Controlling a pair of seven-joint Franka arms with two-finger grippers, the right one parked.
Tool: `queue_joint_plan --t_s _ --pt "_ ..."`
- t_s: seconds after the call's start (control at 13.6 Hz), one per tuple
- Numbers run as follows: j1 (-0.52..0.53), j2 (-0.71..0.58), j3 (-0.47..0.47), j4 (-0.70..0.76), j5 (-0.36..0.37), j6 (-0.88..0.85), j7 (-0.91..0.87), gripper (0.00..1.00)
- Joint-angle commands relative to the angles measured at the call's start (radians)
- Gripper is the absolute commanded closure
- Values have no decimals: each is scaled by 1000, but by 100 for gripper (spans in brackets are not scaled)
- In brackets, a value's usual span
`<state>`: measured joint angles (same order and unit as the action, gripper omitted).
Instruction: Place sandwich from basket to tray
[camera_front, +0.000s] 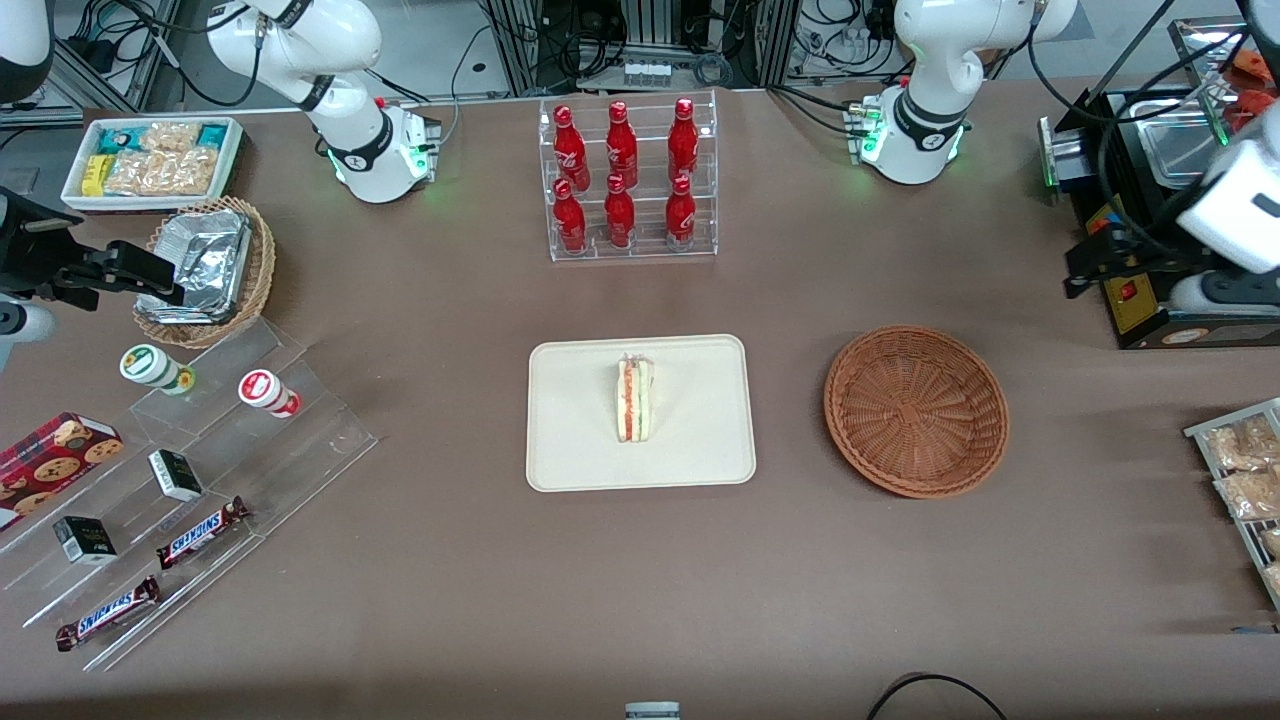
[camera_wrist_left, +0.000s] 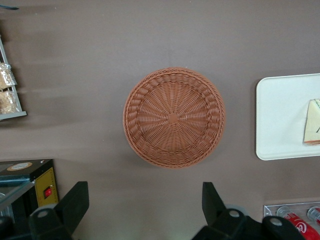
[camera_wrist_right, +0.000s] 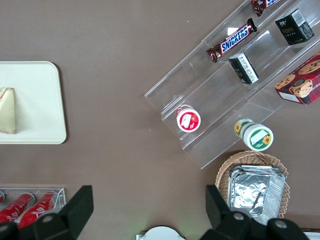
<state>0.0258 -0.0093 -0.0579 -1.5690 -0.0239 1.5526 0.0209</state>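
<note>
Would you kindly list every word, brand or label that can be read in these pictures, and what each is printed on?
"SNICKERS": two chocolate bars on the clear stepped display.
"Fotis", roughly: small black box; uncertain.
Red bottles, round tubs, cookie box: lettering too small to read.
Sandwich, tray, basket: no text.
Gripper, open above the basket: no text.

In the left wrist view, the picture's edge cuts the sandwich (camera_wrist_left: 313, 122) and the tray (camera_wrist_left: 285, 117), leaving only part of each. The gripper (camera_wrist_left: 145, 202) shows two dark, wide-apart fingers (camera_wrist_left: 75, 202), their bases lost below the frame. In the front view the gripper (camera_front: 1085, 265) is a dark shape near the working arm's end of the table, its fingers too indistinct to separate. The rack of snack packets (camera_front: 1240, 480) runs off the edge. Print on the small black boxes (camera_front: 175, 474) is too small to read.
</note>
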Motion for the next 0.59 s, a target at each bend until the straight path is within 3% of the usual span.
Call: queue_joint_plan --t_s 0.0,0.51 --pt "26 5 -17 27 -19 -19 56 0" --pt "20 2 -16 57 58 -22 42 0"
